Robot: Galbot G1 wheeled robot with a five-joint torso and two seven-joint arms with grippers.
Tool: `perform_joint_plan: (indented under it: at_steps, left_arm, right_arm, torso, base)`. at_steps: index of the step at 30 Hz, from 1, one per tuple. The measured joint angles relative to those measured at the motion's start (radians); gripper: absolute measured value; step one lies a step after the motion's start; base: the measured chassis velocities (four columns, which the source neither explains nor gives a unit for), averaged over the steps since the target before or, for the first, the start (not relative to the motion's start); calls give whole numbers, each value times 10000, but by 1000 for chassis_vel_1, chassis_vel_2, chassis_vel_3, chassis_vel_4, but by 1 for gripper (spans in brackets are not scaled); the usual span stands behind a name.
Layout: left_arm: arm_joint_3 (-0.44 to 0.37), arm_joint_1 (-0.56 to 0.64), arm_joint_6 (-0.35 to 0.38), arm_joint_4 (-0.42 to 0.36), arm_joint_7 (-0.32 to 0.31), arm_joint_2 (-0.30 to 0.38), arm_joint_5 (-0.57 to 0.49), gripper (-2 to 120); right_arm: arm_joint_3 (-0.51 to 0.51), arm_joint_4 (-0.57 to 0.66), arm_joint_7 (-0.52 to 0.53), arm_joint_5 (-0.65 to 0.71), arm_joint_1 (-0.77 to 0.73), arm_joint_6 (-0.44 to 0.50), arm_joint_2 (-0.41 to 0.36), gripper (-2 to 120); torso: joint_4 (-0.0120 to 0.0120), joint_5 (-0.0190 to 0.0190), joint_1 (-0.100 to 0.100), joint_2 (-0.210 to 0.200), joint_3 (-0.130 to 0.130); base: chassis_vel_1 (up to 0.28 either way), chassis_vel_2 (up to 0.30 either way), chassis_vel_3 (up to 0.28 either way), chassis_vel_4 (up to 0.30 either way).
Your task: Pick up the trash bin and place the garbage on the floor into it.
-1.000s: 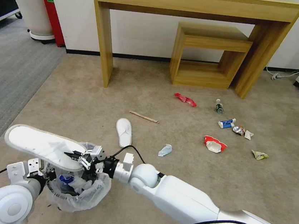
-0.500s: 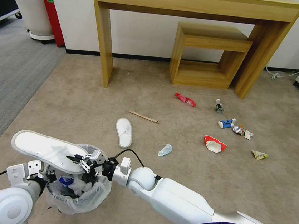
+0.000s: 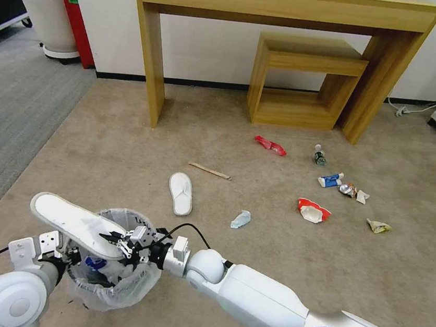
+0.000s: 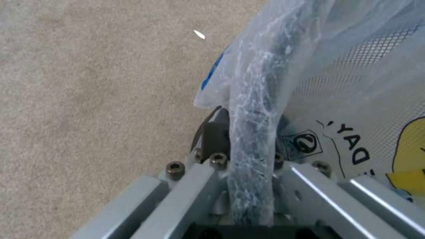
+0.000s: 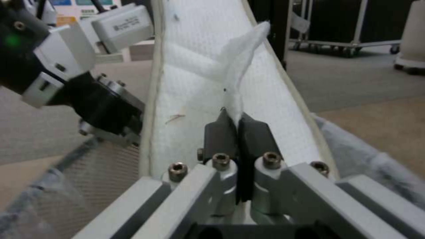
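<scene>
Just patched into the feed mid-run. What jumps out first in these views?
A white slipper hangs tilted across the mouth of the trash bin, pinched by its strap in the right gripper. The left gripper clamps the bin's bagged rim, low at the robot's left. Another slipper and scattered litter lie on the carpet ahead.

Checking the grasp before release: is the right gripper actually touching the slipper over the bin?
Touching. In the right wrist view the right gripper has its jaws pinched shut on the strap of the slipper, with no gap.
</scene>
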Motion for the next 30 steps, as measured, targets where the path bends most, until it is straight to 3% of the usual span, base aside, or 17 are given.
perform_joint_plan:
  at_steps: [8,19,26,28,30]
  left_arm:
    - [-33,36,-16,-88,-52,104,-23,0]
    - [-20,88,-15,-113,-67,36,56,0]
    - [-212,81,0,-245,50,277,-31,0]
    - [-261,81,5,-273,77,294,-58,0]
    - [-348,91,28,-332,178,294,-53,0]
  right_arm:
    - [2,115,-229,-154,175,-70,-222,32]
    - [296,292,459,-131,481,-82,-208,70]
    - [1838,1199,1251,155,1475,-908,-937,97]
    - [2262,1279,1516,66,1523,-1113,-1136,99]
    - [3075,1469,2420,-131,1410,-1606,-1623,100]
  torso:
    - [-2,1,0,0,0]
    - [-1,1,1,0,0]
    - [-1,0,1,0,1]
    - [-1,1,0,0,1]
    - [2,1,0,0,0]
  base:
    - [0,0,0,0]
    - [0,0,0,0]
    - [0,0,0,0]
    - [0,0,0,0]
    - [0,0,0,0]
